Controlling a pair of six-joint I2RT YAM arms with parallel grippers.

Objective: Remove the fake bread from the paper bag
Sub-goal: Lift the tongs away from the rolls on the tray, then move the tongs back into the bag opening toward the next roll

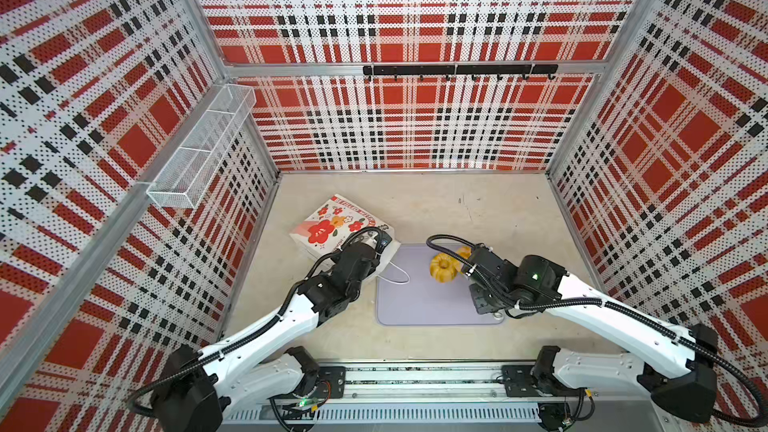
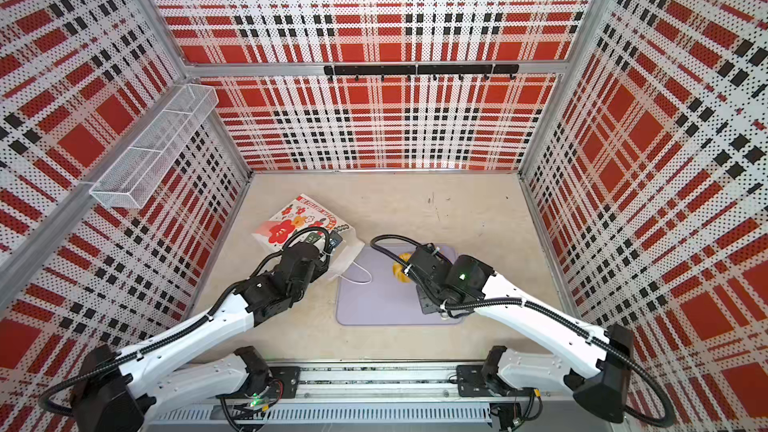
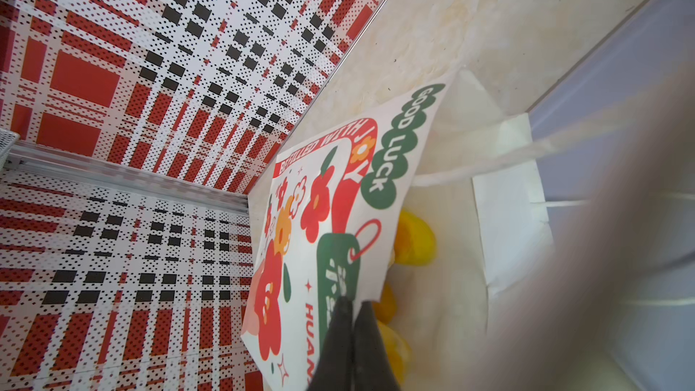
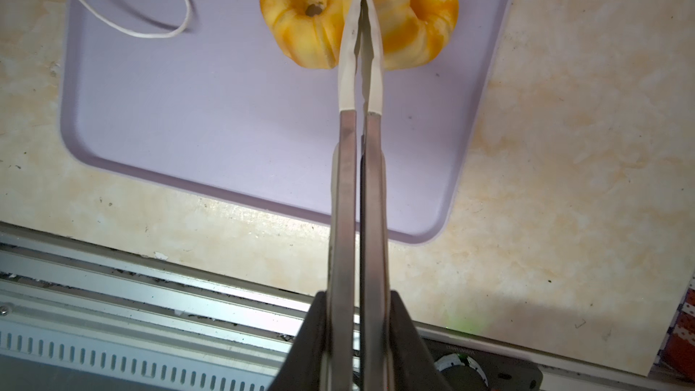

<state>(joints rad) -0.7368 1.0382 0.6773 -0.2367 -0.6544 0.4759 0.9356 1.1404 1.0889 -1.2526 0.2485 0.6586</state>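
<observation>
Beige tabletop [image 1: 415,209]; fake bread [image 3: 415,236] half-hidden inside paper bag [image 3: 319,220]

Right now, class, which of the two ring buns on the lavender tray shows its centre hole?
The ring bun nearer the white cord handle; the other bun is tilted, so its hole doesn't show.

paper bag [image 3: 319,220] printed "GOOD LUCK", "JOY", "BE FILLED WITH", partial "HUAN"

My right gripper [image 4: 357,306] squeezes the tongs [image 4: 346,182] closed, tips by two fake bread rings [image 4: 297,24] on the lavender tray [image 4: 188,126].
</observation>
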